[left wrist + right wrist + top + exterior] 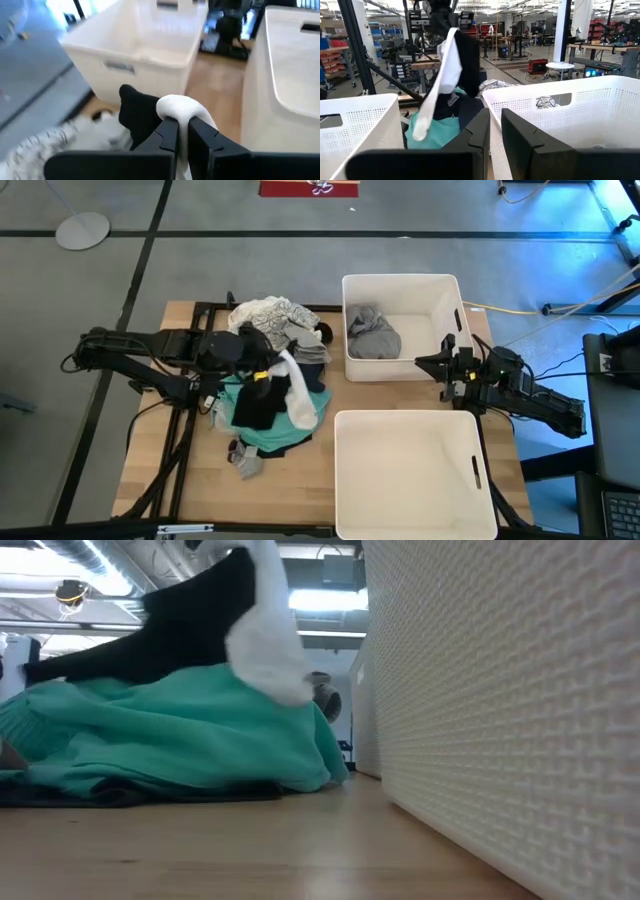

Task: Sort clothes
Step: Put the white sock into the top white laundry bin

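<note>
Left pincer (pixel 262 370) clamped on white sock (pixel 296 395) plus black garment (pixel 258 402), lifted over clothes pile (pixel 275 385) mid-worktop. Advice: shake black piece loose, lift clear, carry sock to bin (pixel 402 290) at far-right corner. Right pincer (pixel 447 370) nearly together, empty, between bins.

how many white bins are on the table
2: one bin at the table's far right holding a grey garment, one bin at the near right with nothing visible inside.
</note>
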You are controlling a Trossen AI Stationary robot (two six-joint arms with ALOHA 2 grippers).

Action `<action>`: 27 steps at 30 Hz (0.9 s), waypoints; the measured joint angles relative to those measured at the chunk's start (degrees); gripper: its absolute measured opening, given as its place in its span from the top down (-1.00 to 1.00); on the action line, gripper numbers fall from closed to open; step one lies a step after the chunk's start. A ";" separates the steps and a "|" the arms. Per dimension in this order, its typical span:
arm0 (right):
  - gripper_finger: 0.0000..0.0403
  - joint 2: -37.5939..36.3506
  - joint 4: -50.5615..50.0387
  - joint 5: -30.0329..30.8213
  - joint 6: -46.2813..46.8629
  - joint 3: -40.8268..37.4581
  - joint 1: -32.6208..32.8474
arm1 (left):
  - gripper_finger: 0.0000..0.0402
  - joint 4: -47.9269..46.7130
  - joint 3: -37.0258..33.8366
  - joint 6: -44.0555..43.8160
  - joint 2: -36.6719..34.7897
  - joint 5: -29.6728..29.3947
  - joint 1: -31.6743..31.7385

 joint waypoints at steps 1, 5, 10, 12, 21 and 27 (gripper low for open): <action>0.75 0.01 0.12 -0.08 0.87 -0.01 0.00 | 0.94 1.39 0.00 1.41 0.00 -0.49 0.00; 0.75 0.01 2.53 -0.15 4.82 -0.01 0.00 | 0.92 4.89 0.00 4.99 0.02 -0.91 0.00; 0.75 0.01 7.50 -0.14 8.73 -0.01 0.00 | 0.90 7.96 -0.82 8.97 0.02 -0.95 0.00; 0.75 0.02 10.47 -0.15 9.02 -0.01 0.00 | 0.91 9.84 -1.16 10.64 0.30 -1.02 0.00; 0.75 11.47 28.17 -5.18 9.65 0.05 0.00 | 0.91 17.69 -1.51 17.17 2.33 -1.02 0.00; 0.75 27.35 37.68 -6.36 9.54 4.19 0.00 | 0.90 20.78 -1.51 19.71 2.71 -1.01 0.04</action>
